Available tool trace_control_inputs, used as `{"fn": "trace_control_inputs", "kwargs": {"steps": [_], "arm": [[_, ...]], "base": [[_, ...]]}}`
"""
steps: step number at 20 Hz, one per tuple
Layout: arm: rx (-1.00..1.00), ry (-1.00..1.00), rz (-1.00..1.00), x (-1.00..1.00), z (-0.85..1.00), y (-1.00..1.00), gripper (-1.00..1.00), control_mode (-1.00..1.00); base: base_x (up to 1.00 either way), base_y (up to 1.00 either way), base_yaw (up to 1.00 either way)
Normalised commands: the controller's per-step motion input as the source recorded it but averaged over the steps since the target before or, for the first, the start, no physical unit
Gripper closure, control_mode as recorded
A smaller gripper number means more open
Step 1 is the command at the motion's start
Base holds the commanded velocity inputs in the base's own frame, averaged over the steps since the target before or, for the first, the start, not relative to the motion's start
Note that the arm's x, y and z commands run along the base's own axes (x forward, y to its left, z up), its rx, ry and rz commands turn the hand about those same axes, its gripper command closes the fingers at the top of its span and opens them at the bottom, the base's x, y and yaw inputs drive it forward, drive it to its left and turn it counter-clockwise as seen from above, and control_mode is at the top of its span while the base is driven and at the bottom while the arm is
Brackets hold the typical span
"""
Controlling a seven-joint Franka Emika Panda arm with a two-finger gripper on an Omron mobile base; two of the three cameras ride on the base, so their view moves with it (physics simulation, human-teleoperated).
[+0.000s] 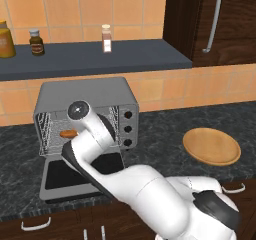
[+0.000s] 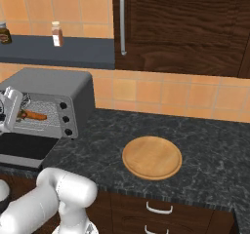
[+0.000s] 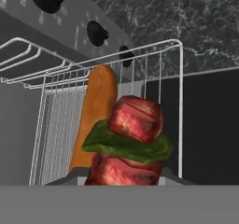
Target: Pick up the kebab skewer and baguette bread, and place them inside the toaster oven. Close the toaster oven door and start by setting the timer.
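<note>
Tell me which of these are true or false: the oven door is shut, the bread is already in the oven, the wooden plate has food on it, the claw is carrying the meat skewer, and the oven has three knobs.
1. The toaster oven door is shut. False: it hangs open, folded down in front of the toaster oven.
2. The baguette bread lies on the oven's wire rack. True.
3. The round wooden plate has food on it. False: nothing lies on it.
4. The gripper holds the kebab skewer. True: in the hand view the meat chunks sit right between the fingertips, over the rack.
5. The oven front has three black knobs. True.
</note>
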Motion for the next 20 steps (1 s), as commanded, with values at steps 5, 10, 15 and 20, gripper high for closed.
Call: {"fn": "trace_control_inputs", "kwargs": {"steps": [5,10,15,20], "arm": [[0.0,0.0,0.05,0.19,-0.41,0.0,1.0,-1.0],[0.0,0.0,0.07,0.38,-0.2,0.0,1.0,-1.0],[0.0,0.01,0.04,0.15,-0.06,0.05,1.0,-1.0],[0.0,0.0,0.01,0.0,0.0,0.02,-1.0,-1.0]], "base": [[0.0,0.0,0.0],[0.0,0.0,0.0],[0.0,0.0,0.0],[0.0,0.0,0.0]]}}
